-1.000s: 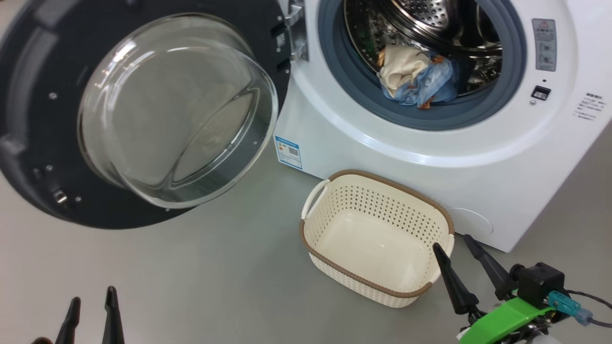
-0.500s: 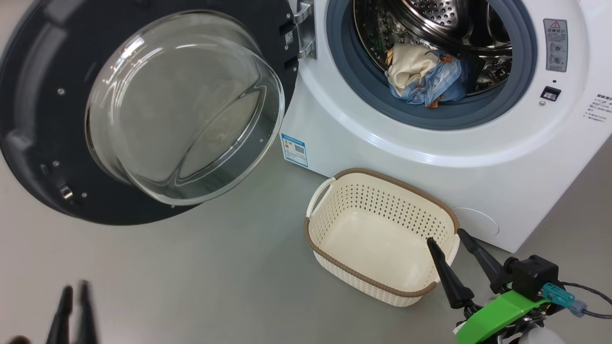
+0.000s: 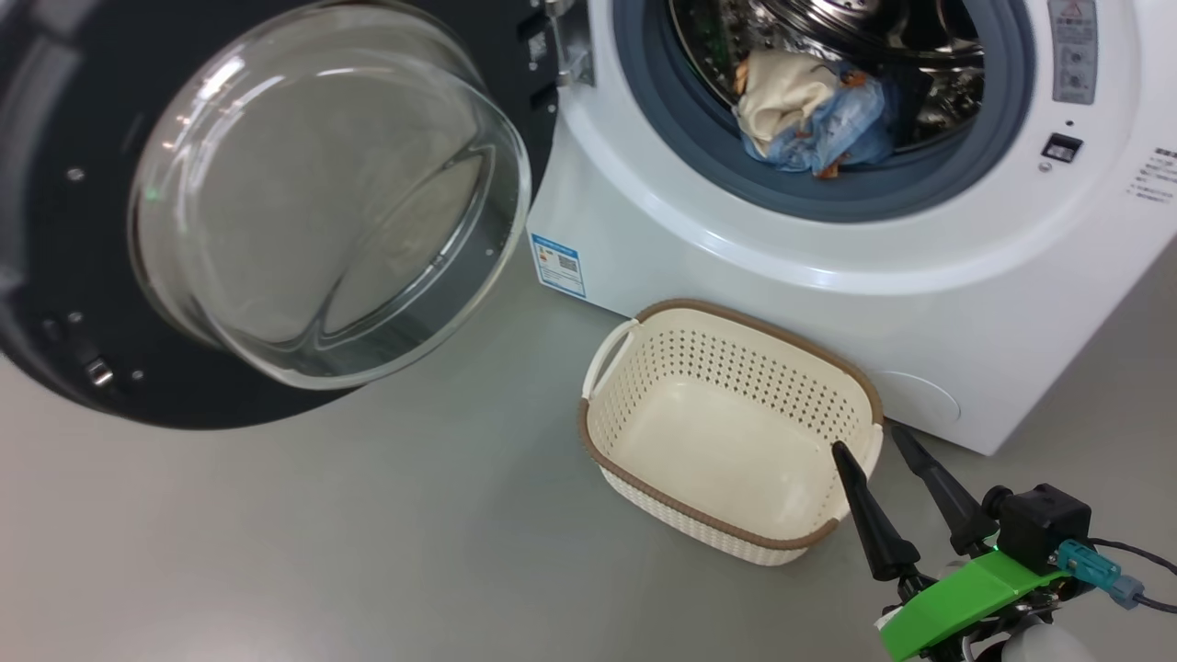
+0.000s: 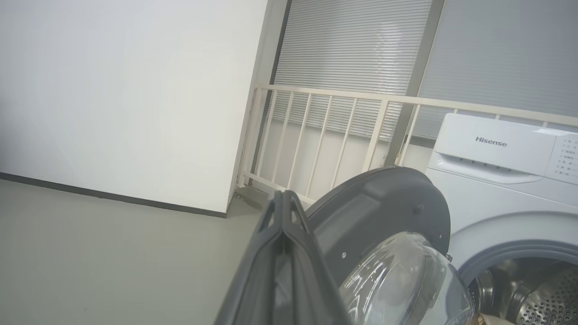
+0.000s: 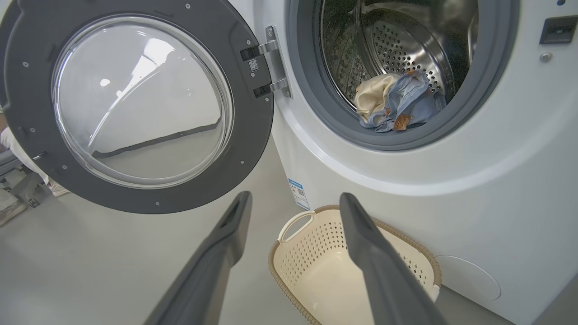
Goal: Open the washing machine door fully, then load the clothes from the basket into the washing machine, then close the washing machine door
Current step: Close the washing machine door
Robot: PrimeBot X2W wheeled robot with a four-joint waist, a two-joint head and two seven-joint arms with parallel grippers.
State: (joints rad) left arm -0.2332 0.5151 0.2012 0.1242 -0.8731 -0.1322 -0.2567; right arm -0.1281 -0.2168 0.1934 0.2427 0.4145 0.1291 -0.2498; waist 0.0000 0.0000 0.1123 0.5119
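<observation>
The clothes (image 3: 809, 110) are loaded, the basket (image 3: 736, 372) seemingly emptied; the washing machine door (image 3: 276, 211) is yet to be closed, left gripper (image 4: 282, 198) pinched empty, right gripper (image 3: 867, 439) spread.

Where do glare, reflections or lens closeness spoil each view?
Head view: glare streaks on the glass of the washing machine door. Right wrist view: that glass mirrors a wall and skirting line. Left wrist view: the shut left tool looms near the lens.

Bare laundry room, washing machine (image 3: 782, 303), grey floor (image 3: 322, 552), window blinds (image 4: 352, 58)
</observation>
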